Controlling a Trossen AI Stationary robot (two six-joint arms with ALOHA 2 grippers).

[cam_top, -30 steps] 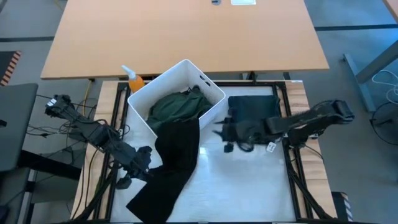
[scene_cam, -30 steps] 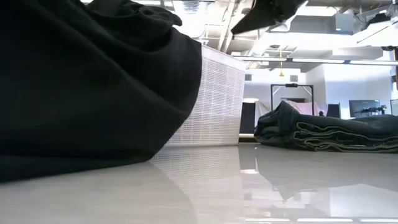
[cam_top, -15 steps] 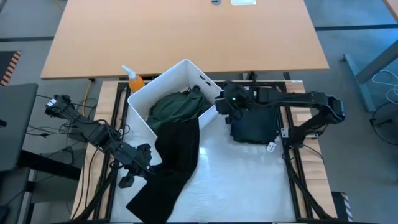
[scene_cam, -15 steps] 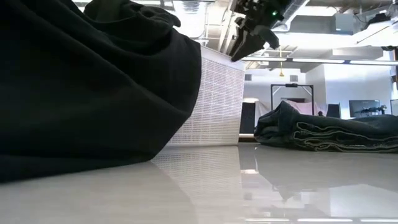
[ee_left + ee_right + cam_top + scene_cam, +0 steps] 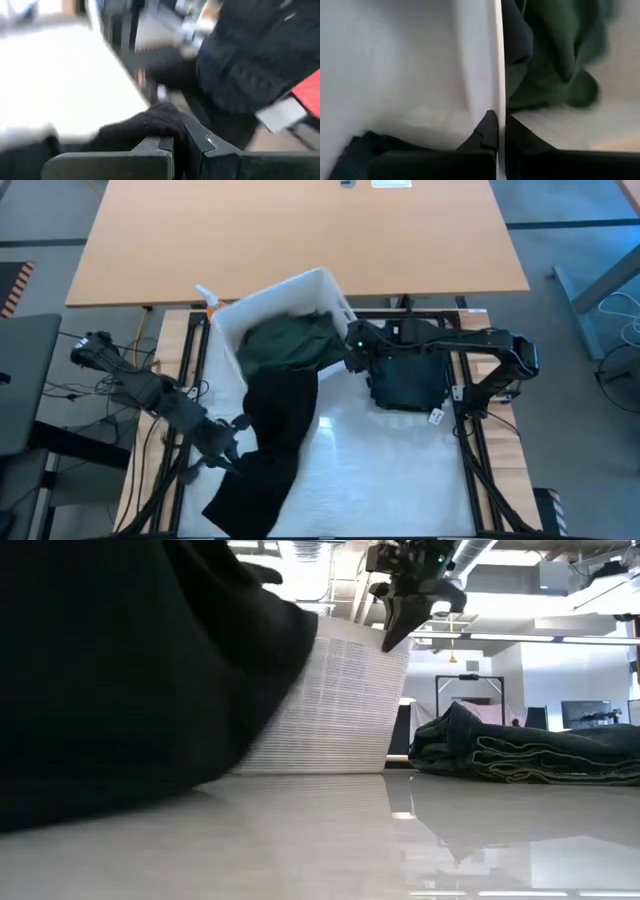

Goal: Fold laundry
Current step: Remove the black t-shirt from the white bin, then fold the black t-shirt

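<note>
A white bin (image 5: 322,288) stands tilted at the table's far left, with a dark green garment (image 5: 290,342) inside. A long black garment (image 5: 272,442) hangs over the bin's near rim and trails onto the table toward the near edge; it fills the left of the low view (image 5: 130,670). My left gripper (image 5: 234,442) is shut on this black cloth at its left side. My right gripper (image 5: 350,356) is shut on the bin's right rim. A folded dark garment (image 5: 410,378) lies flat on the table at the right. My left gripper pinches a bunched fold of the black garment (image 5: 159,120) between its two fingers, coming at it from the table's left. The cloth runs on from the fingers toward the bin. My right gripper pinches the bin's wall at its top rim (image 5: 498,116), one finger inside the bin and one outside. The fingers slant down from the table's right side, at the bin's lower right corner. The bin is tilted in this hold.
An orange bottle with a white nozzle (image 5: 210,302) stands behind the bin at the far left. A large wooden table (image 5: 300,230) lies beyond the far edge. The bare white tabletop (image 5: 390,480) stretches along the near right.
My right gripper has gone from beside the folded dark garment toward the far edge to the bin, and has shut on its rim. The bin has tipped and shifted toward the far edge. My left gripper has risen slightly and rolled, still shut on the black cloth.
</note>
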